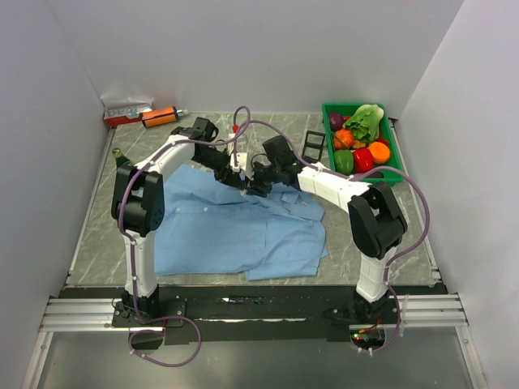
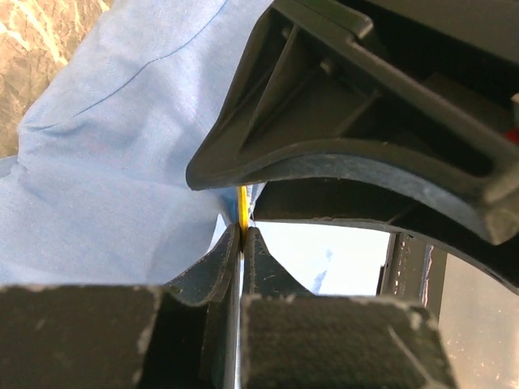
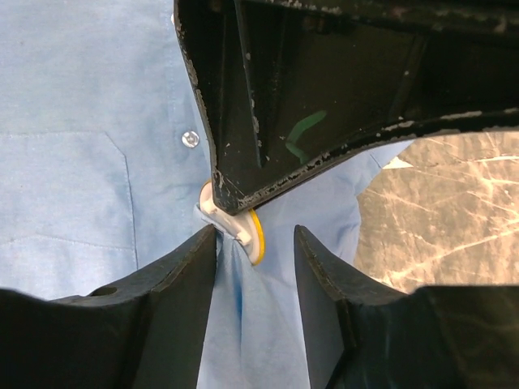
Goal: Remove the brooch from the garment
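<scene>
The light blue shirt lies flat on the table, with one fold pulled up at its upper middle. The brooch, a small disc with a yellow-gold rim and a white back, sits at the top of that raised fold. My left gripper is shut on it; in the left wrist view only its yellow edge shows between the closed fingertips. My right gripper is open. Its jaws stand on either side of the raised cloth just under the brooch. In the top view it meets the left gripper.
A green bin of vegetables stands at the back right, with a small black rack beside it. An orange tube and a box lie at the back left. A white shirt button is near the brooch.
</scene>
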Available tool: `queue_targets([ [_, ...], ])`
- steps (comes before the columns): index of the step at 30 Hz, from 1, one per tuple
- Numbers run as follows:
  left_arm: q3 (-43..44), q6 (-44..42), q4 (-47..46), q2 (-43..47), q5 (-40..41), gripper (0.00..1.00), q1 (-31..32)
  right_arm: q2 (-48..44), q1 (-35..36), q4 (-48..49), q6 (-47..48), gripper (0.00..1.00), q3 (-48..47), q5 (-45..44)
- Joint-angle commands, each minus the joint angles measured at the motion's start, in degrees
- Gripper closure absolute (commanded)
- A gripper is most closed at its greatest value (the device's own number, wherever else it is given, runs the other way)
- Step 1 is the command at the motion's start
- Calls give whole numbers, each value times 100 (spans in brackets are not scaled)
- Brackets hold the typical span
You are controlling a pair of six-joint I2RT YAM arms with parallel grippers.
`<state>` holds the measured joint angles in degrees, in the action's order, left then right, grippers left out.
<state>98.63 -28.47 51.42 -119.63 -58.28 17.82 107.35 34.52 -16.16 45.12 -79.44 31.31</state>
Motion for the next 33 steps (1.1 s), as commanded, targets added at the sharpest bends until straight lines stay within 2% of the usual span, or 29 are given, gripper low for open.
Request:
queue_targets([
  [1, 244, -106, 175, 80, -324, 99, 11, -425, 2, -114, 190, 50, -63, -116],
  [6, 280, -282, 281, 168, -193, 99, 11, -504, -33, -405, 269, 46, -55, -230],
  [13, 245, -247, 246, 230, -140, 99, 2, -785, -174, -458, 190, 45, 358, -248],
  [15, 244, -151, 158, 247, -105, 99, 2, -795, -165, -449, 181, 48, 438, -266],
  [16, 236, -107, 114, 274, -52, 99, 2, -760, -156, -484, 172, 50, 412, -309],
  [19, 157, 236, -245, 318, 211, 99, 2, -575, -165, -765, 129, 64, 175, -275],
  [20, 157, 384, -307, 318, 255, 99, 2, -540, -156, -809, 93, 74, 122, -214],
  [23, 113, 718, -615, 353, 396, 99, 19, -478, -148, -959, 58, 85, -19, -21],
  [26, 78, 1139, -1080, 388, 632, 99, 107, -426, -78, -1125, 23, 89, -63, 156],
  [33, 34, 1748, -1740, 353, 1142, 99, 493, -435, 90, -1126, -398, 89, 78, 358],
])
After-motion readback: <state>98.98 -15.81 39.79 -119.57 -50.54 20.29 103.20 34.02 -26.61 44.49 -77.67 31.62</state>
